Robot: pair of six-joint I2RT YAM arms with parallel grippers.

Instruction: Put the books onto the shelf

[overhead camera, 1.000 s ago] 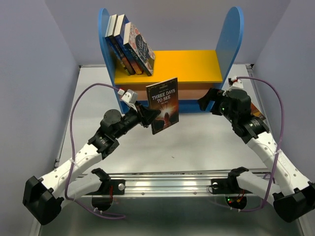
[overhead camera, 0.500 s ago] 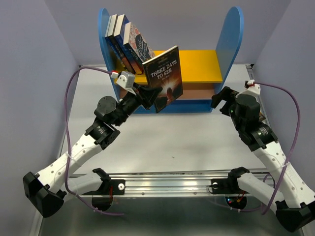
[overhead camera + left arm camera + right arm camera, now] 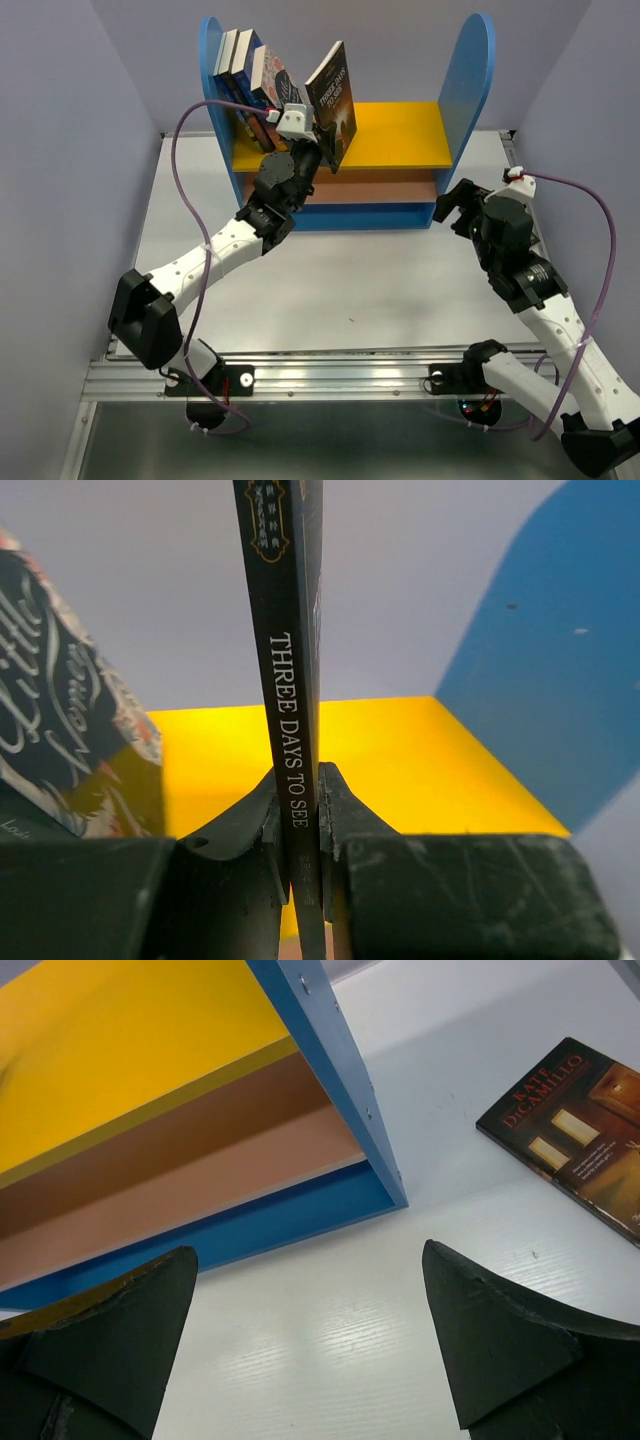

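Yellow top board (image 3: 400,130): open run from Three Days to See (image 3: 333,95), held upright over it, to the right blue panel (image 3: 468,70). Left end blocked by leaning books (image 3: 255,85) against the left panel (image 3: 211,60). Bench (image 3: 380,270) before the shelf is free. 1 flat book (image 3: 575,1125) lies on the bench right of that panel, near the wide-spread right gripper (image 3: 310,1340).

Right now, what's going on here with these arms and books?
The left claw is shut on Three Days to See, holding it nearly upright over the shelf's yellow top board, beside books leaning against the left panel. The right claw hangs open by the shelf's right end, near one book lying flat on the table.
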